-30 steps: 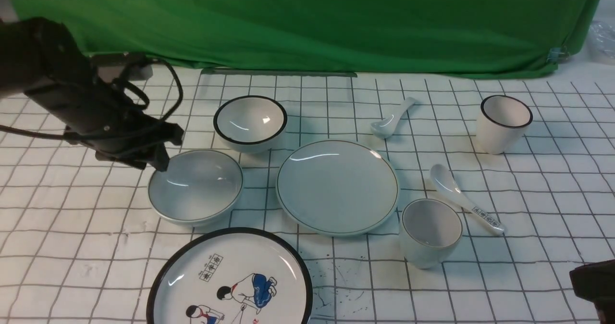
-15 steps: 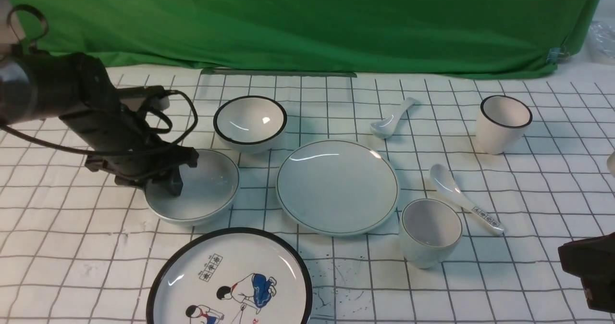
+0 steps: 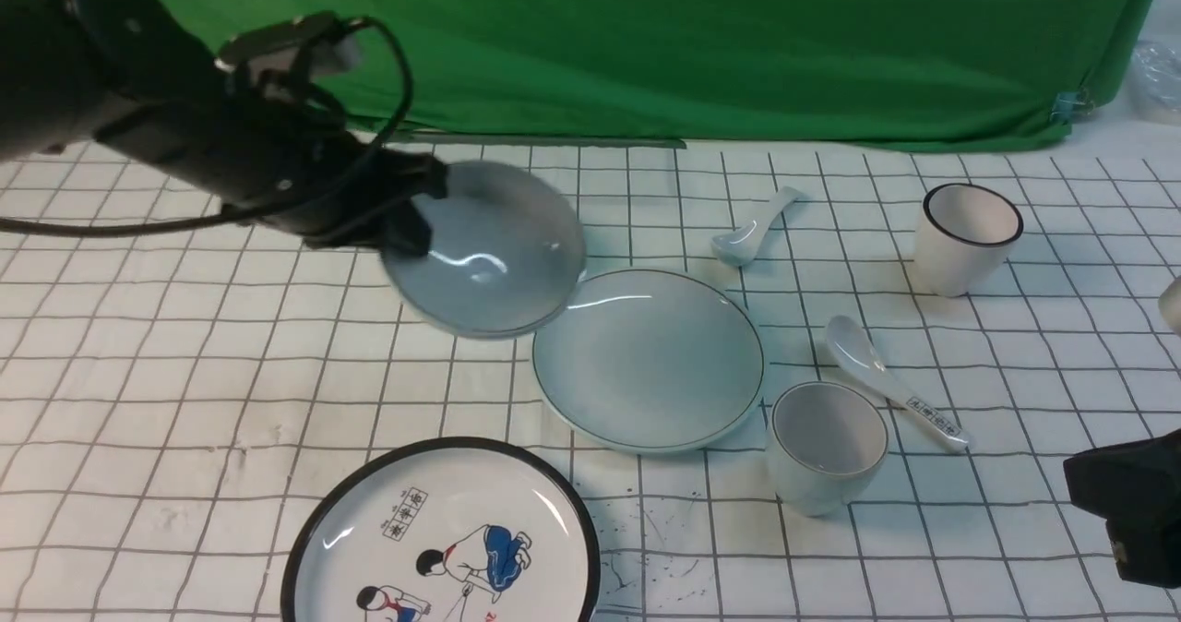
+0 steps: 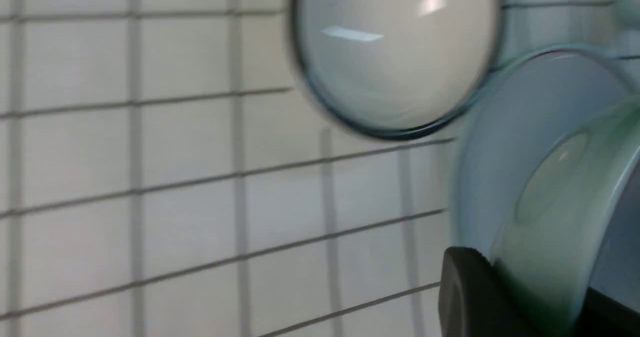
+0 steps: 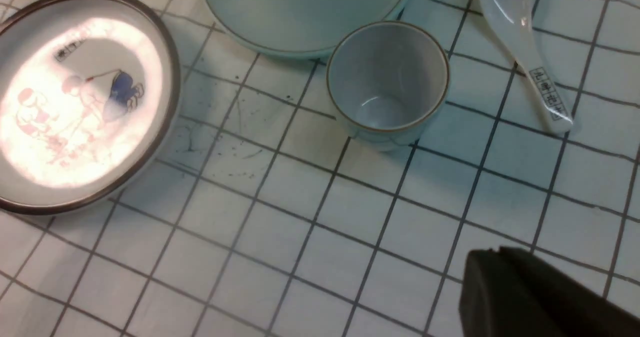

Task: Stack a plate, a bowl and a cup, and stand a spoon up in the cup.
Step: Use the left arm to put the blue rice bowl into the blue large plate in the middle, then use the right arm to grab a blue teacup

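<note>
Above the ten o'clock edge of the plain plate (image 3: 646,364), the left gripper (image 3: 411,221) pinches the shallow bowl (image 3: 494,253) by its rim, tilted; recommend levelling and centring it before lowering.

Your bench (image 3: 184,400) wears a white cloth with a dark grid, with a few dark specks near the front. Mid-bench you see the plain pale round plate (image 3: 649,356) with a thin dark rim line, lying flat. Just beside its near right edge stands the pale handleless cup (image 3: 824,444), upright and empty. Right of the plate lies the white ceramic spoon with printed characters (image 3: 890,380), handle toward you. Beyond the plate lies the plain white ceramic spoon (image 3: 752,227), hollow side up. Far right: white black-rimmed cup (image 3: 967,237), upright. Front: black-rimmed cartoon plate (image 3: 443,539), partly cut off. The left wrist view gives you a black-rimmed white bowl (image 4: 395,57) on the grid.
</note>
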Available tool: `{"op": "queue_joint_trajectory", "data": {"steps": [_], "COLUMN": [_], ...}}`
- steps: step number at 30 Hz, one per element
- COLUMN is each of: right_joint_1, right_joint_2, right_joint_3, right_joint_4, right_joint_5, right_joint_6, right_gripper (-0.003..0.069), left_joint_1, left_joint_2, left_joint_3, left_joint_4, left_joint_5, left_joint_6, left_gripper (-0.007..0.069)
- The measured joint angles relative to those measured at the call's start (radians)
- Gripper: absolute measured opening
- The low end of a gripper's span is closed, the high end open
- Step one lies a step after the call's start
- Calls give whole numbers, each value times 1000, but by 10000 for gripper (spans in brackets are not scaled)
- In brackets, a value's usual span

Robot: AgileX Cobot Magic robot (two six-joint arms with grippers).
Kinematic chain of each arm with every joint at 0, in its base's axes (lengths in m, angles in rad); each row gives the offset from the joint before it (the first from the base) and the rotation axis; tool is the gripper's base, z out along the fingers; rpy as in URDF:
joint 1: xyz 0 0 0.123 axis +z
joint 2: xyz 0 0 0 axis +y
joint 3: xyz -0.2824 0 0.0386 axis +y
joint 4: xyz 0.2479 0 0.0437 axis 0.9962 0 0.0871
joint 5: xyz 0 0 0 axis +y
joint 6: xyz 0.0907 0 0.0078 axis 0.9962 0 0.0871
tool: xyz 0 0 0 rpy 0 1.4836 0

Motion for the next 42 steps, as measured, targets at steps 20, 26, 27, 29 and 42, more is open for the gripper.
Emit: {"op": "queue_joint_trajectory", "data": {"steps": [20, 26, 27, 29, 42], "right_joint_1": [-1, -2, -2, -2, -2], "right_joint_2": [87, 174, 194, 249, 663], "right_joint_3": [0, -40, -46, -76, -308], "right_joint_4": [-72, -109, -109, -111, -113], "right_joint_5": [-57, -95, -97, -105, -106], "right_joint_6": [20, 56, 56, 66, 73], "right_gripper": [85, 231, 253, 327, 563], "left_joint_1": [-213, -213, -213, -213, -213], "left_joint_2": [371, 390, 390, 390, 192], "left_joint_3": [-218, -220, -220, -220, -297], "left_joint_4": [20, 36, 36, 41, 363], "left_joint_5": [-76, -79, -79, -79, 249], "left_joint_6": [-53, -56, -56, -56, -249], "left_gripper": [51, 122, 139, 216, 363]}}
